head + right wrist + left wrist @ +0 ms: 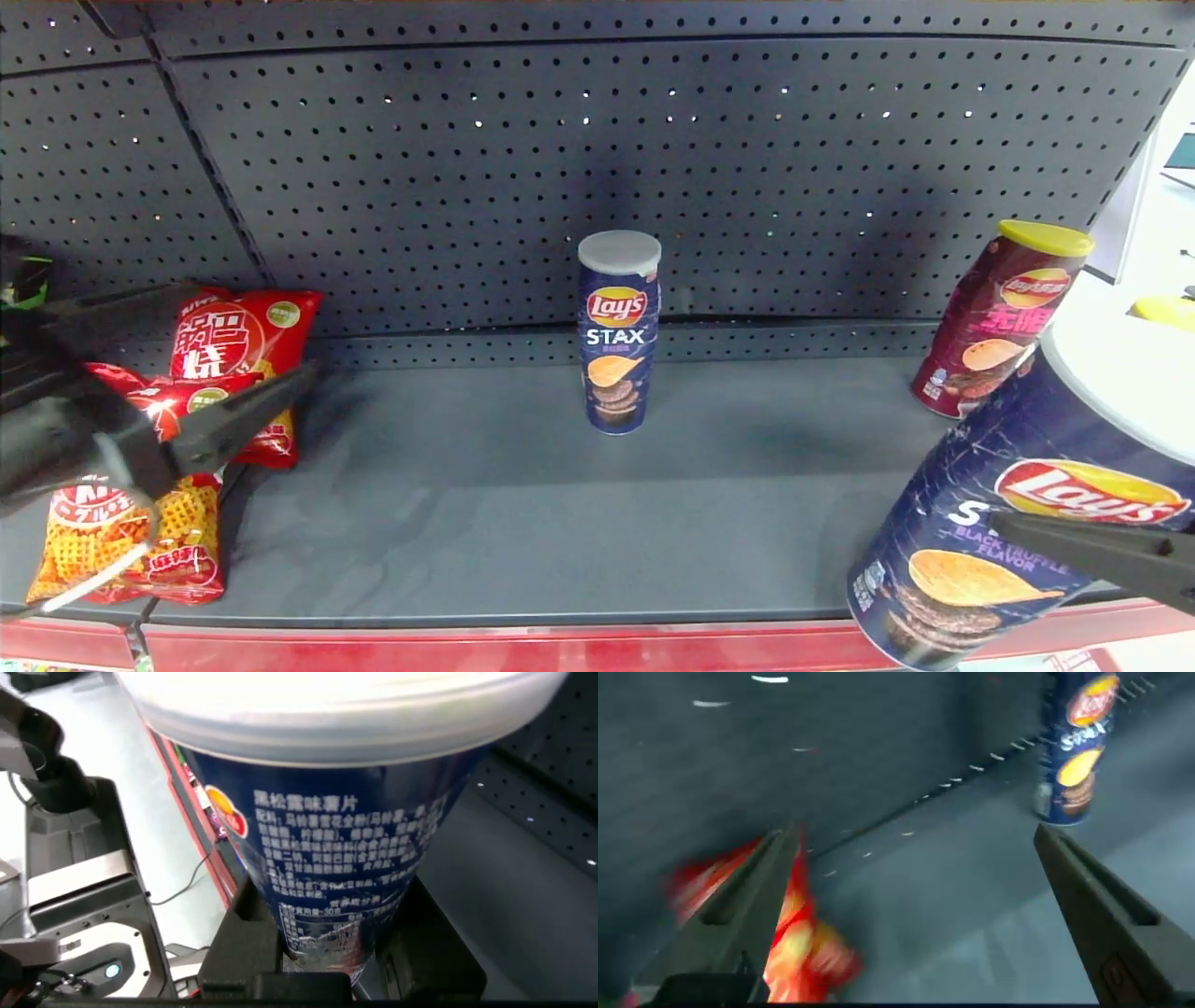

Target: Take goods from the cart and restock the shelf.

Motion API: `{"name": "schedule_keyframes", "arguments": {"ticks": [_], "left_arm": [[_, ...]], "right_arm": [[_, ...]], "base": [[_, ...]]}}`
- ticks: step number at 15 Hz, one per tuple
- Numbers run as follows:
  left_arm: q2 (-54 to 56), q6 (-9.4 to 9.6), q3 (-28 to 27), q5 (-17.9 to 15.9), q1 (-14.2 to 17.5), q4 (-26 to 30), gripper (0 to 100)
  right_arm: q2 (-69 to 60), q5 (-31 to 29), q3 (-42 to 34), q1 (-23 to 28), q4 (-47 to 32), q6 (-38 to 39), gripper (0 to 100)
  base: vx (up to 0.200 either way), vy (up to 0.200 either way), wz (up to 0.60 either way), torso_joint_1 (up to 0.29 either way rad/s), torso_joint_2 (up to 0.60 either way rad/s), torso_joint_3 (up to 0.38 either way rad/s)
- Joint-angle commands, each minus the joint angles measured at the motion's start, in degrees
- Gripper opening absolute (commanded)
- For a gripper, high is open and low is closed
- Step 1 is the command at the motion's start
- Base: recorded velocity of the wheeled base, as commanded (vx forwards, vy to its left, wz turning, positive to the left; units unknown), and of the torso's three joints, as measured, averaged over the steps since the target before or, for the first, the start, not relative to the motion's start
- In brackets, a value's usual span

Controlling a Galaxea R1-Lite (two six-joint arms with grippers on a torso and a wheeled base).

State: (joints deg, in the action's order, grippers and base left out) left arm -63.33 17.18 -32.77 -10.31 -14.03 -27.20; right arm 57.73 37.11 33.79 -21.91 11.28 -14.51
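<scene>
Jaws of the right gripper (322,961) are closed around a dark blue chip can (1018,485), which is held tilted at the front right corner of the shelf (523,523). A second blue can (616,331) stands upright near the middle of the back edge, and a maroon can (1004,317) stands toward the back right corner. The left gripper (915,835) has its jaws wide apart over the left edge, just beside the red snack bags (233,364).
</scene>
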Motion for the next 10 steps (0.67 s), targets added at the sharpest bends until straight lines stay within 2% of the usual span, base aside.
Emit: {"name": "schedule_keyframes", "arguments": {"ticks": [1, 2, 5, 6, 10], "left_arm": [[-19.81, 0.40, -5.38, -4.28, -4.95, -4.71, 100], [-23.33, 0.49, -7.49, -6.47, -4.95, -5.06, 100], [-29.83, 0.84, -11.26, -9.20, -4.87, -10.24, 100], [-32.56, 0.75, -14.25, -10.08, -5.13, -12.09, 100], [-36.95, 0.84, -17.77, -14.56, -8.12, -12.09, 100]], "right_arm": [[1.33, 0.07, 0.22, -0.42, 0.15, -0.08, 0], [1.77, 0.07, 0.49, -0.42, 0.15, 0.00, 0], [2.38, 0.16, 0.40, -0.33, 0.15, 0.44, 0], [2.56, 0.16, 0.31, -0.33, 0.15, 0.97, 0], [5.20, 0.25, 1.54, -0.42, 0.24, 0.97, 0]], "base": [[0.000, 0.000, 0.00, 0.000, 0.00, 0.000], [0.000, 0.000, 0.00, 0.000, 0.00, 0.000], [0.000, 0.000, 0.00, 0.000, 0.00, 0.000], [0.000, 0.000, 0.00, 0.000, 0.00, 0.000], [0.000, 0.000, 0.00, 0.000, 0.00, 0.000]]}}
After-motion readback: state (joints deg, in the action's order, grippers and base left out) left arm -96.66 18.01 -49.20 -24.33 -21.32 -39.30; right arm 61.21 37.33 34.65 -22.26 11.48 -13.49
